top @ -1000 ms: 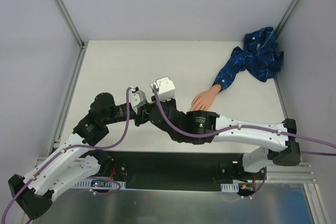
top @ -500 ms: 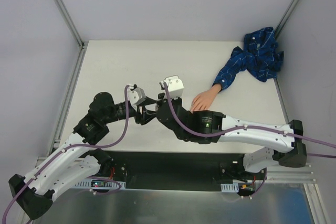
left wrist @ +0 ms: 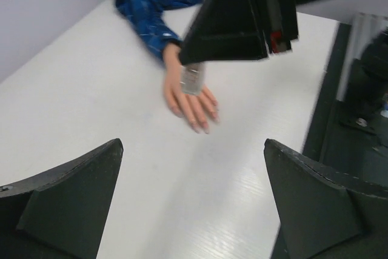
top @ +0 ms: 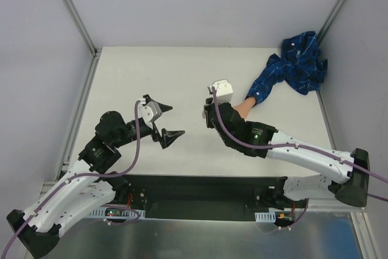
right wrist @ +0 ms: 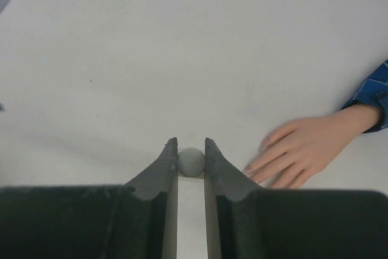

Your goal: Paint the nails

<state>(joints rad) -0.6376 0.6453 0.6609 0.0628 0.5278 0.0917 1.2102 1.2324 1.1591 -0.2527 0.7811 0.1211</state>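
Observation:
The mannequin hand (right wrist: 309, 147) lies flat on the white table (top: 151, 77), its blue patterned sleeve (top: 267, 80) running to the back right. Its nails (left wrist: 205, 127) are tiny and blurred at the fingertips. My right gripper (right wrist: 191, 142) is shut on the grey round cap (right wrist: 191, 161) of a small clear bottle (left wrist: 193, 80), which hangs high above the table. In the top view the right gripper (top: 208, 115) sits left of the hand (top: 240, 108). My left gripper (top: 174, 121) stands wide open with nothing in it, well to the left of the hand (left wrist: 188, 98).
The sleeve ends in a crumpled blue cloth heap (top: 303, 59) at the back right corner. Metal frame posts (top: 73, 10) and grey walls close in the table at the left, the back and the right. A dark trough (top: 200, 189) runs along the near edge.
My left gripper has opened wide. The right arm has swung right, carrying the bottle from the left gripper's side toward the mannequin hand.

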